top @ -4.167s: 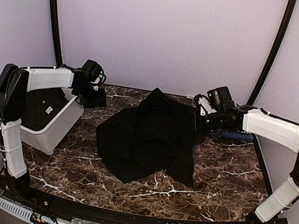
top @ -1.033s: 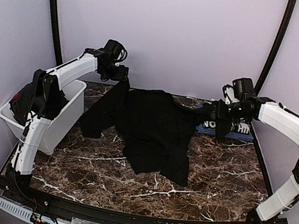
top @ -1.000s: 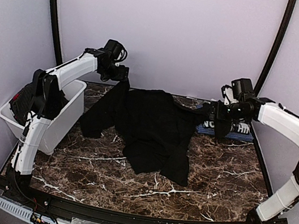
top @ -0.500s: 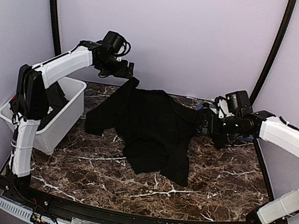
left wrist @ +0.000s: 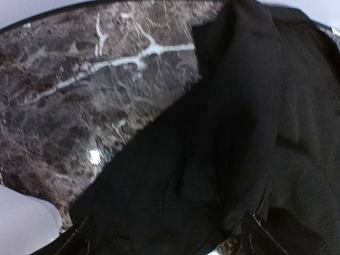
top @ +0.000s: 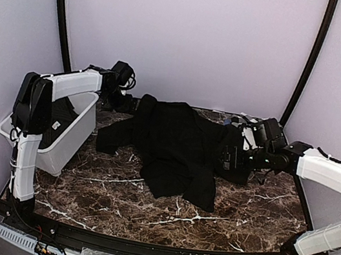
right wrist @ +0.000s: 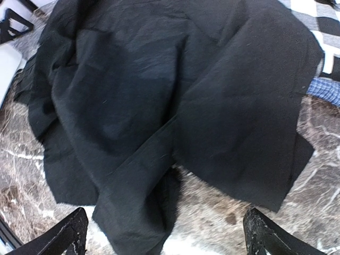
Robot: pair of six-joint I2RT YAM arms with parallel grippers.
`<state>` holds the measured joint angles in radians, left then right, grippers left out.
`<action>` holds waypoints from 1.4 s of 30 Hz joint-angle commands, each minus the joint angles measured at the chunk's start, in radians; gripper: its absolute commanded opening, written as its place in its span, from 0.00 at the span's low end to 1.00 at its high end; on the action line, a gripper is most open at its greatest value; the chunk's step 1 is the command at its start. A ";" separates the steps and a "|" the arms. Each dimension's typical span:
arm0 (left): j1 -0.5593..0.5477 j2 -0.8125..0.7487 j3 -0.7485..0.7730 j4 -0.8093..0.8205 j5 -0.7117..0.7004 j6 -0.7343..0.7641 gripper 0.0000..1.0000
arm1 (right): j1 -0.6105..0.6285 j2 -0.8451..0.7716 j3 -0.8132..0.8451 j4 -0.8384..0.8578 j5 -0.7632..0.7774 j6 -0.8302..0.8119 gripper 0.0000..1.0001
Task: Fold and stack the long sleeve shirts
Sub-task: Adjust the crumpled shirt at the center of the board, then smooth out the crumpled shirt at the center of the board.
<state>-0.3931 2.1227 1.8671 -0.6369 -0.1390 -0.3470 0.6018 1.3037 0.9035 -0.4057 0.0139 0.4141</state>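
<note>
A black long sleeve shirt (top: 174, 144) lies spread and rumpled across the middle of the marble table (top: 241, 211). My left gripper (top: 125, 99) hovers low at the shirt's far left sleeve. In the left wrist view its fingers stand wide apart, open (left wrist: 170, 241), over the black cloth (left wrist: 239, 133). My right gripper (top: 231, 156) is low at the shirt's right edge. It is open (right wrist: 167, 239) above a fold of the shirt (right wrist: 159, 90) and bare marble. A black-and-white checked shirt (right wrist: 329, 21) on top of a folded blue one peeks out behind the black one.
A white plastic bin (top: 66, 143) stands tilted at the left table edge with dark cloth (top: 48, 113) inside. Black frame poles (top: 309, 59) rise at both back corners. Bare marble shows in front of the shirt.
Both arms have come down from holding the sleeves raised. The sleeves were let go and now lie on the table. The right gripper moved in toward the shirt's right edge.
</note>
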 commanded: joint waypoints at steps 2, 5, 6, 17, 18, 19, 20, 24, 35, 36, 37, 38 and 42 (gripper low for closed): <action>-0.087 -0.222 -0.217 0.086 0.043 -0.050 0.92 | 0.101 -0.044 -0.057 0.034 0.019 0.058 0.99; -0.139 -0.357 -0.377 0.173 0.058 -0.093 0.88 | 0.177 -0.062 -0.085 0.028 0.042 0.094 0.98; -0.153 -0.410 -0.459 0.187 0.062 -0.114 0.87 | 0.209 -0.068 -0.093 0.022 0.060 0.107 0.98; -0.473 -0.614 -0.842 0.277 0.084 -0.302 0.56 | 0.489 0.001 -0.097 0.023 0.242 0.271 0.85; -0.514 -0.607 -0.846 0.282 0.082 -0.308 0.55 | 0.504 0.017 -0.089 0.028 0.253 0.279 0.83; -0.534 -0.596 -0.845 0.285 0.072 -0.315 0.55 | 0.515 0.038 -0.078 0.031 0.269 0.285 0.82; -0.564 -0.571 -0.841 0.281 0.065 -0.318 0.54 | 0.527 0.059 -0.065 0.029 0.280 0.287 0.81; -0.623 -0.466 -0.790 0.236 0.046 -0.339 0.53 | 0.557 0.138 -0.003 0.005 0.321 0.290 0.77; -0.683 -0.287 -0.677 0.236 0.031 -0.329 0.55 | 0.568 0.172 0.027 -0.013 0.370 0.296 0.75; -0.690 -0.278 -0.662 0.226 0.016 -0.328 0.55 | 0.568 0.172 0.025 -0.012 0.372 0.295 0.74; -0.693 -0.256 -0.652 0.219 0.010 -0.326 0.55 | 0.568 0.174 0.023 -0.012 0.375 0.295 0.74; -0.697 -0.246 -0.636 0.207 -0.002 -0.327 0.55 | 0.567 0.176 0.022 -0.011 0.376 0.297 0.74; -0.704 -0.202 -0.616 0.195 -0.038 -0.339 0.56 | 0.568 0.183 0.007 -0.005 0.376 0.310 0.74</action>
<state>-1.0874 1.8965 1.2259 -0.3965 -0.1215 -0.6773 1.1618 1.4757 0.9062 -0.4187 0.3618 0.6983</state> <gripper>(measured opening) 0.562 0.745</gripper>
